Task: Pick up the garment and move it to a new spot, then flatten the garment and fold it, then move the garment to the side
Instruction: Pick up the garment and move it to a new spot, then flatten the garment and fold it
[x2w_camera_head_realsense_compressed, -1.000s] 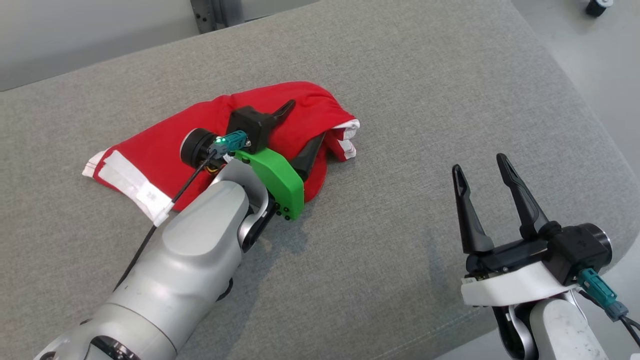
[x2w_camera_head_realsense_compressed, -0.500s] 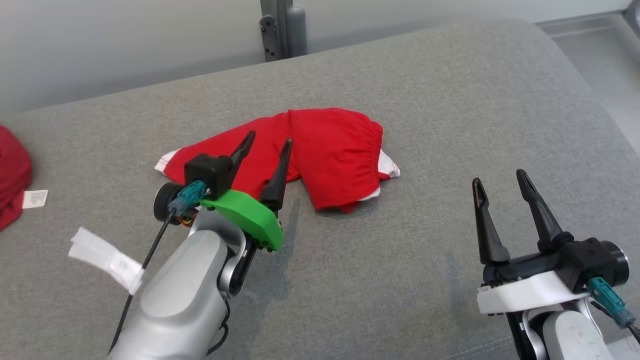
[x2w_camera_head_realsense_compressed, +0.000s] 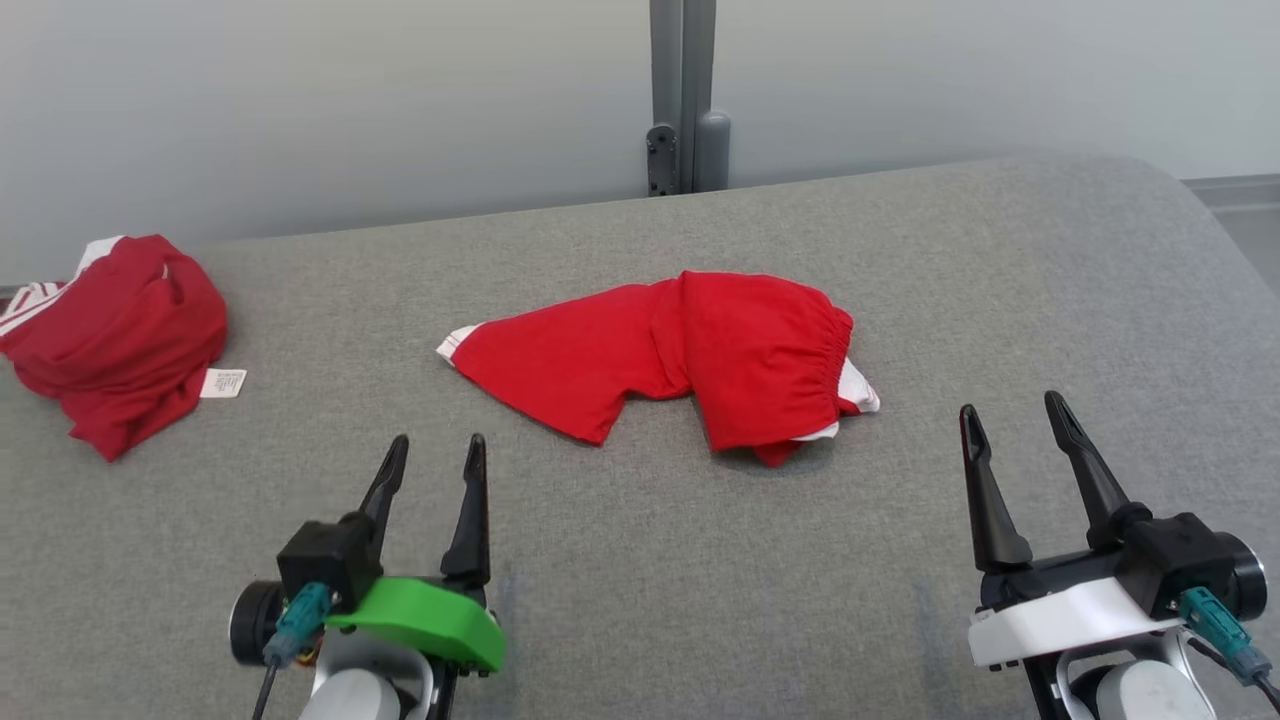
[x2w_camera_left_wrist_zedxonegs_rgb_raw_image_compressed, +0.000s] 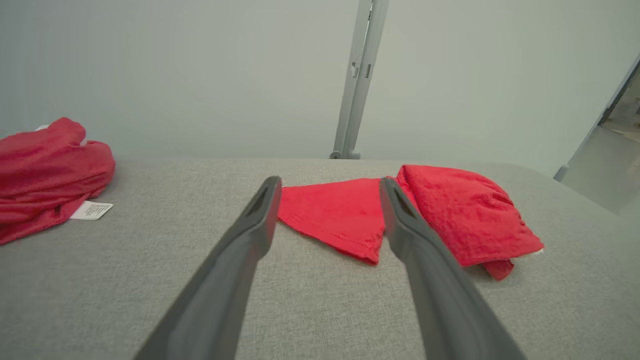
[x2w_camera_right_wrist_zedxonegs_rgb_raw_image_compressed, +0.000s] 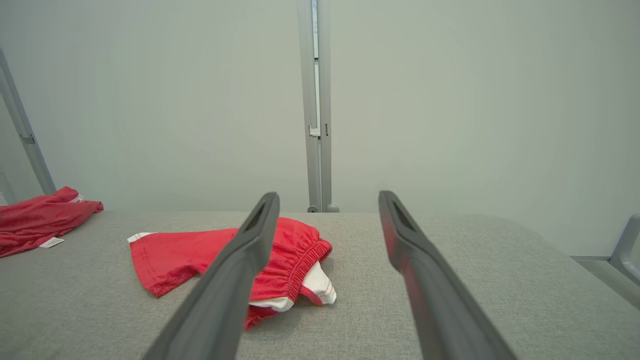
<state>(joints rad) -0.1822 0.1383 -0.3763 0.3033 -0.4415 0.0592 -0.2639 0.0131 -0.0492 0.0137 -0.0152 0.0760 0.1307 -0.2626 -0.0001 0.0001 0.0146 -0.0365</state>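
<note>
- Right now my left pincer (x2w_camera_head_realsense_compressed: 437, 445) stands wide open with nothing in it, at the lower left of the head view, over the grey woven fabric cushion (x2w_camera_head_realsense_compressed: 640, 580).
- My right pincer (x2w_camera_head_realsense_compressed: 1010, 405) is spread just as wide at the lower right, and it's empty too.
- And there's the crumpled red cloth garment with white trim (x2w_camera_head_realsense_compressed: 680, 360), lying mid-cushion, ahead of both pincers and between them, touching neither.
- Its gathered elastic waistband (x2w_camera_head_realsense_compressed: 835, 345) sits at the right end, and a flatter panel runs left to a white-edged hem.
- Through my left wrist view, a pointed red corner shows between my two fingers.
- Far left, well apart, lies a second bunched red garment (x2w_camera_head_realsense_compressed: 120, 340), with a white label (x2w_camera_head_realsense_compressed: 222, 383) at its edge.
- Behind the cushion, a grey metal post (x2w_camera_head_realsense_compressed: 683, 95) rises against the pale wall (x2w_camera_head_realsense_compressed: 300, 100).
</note>
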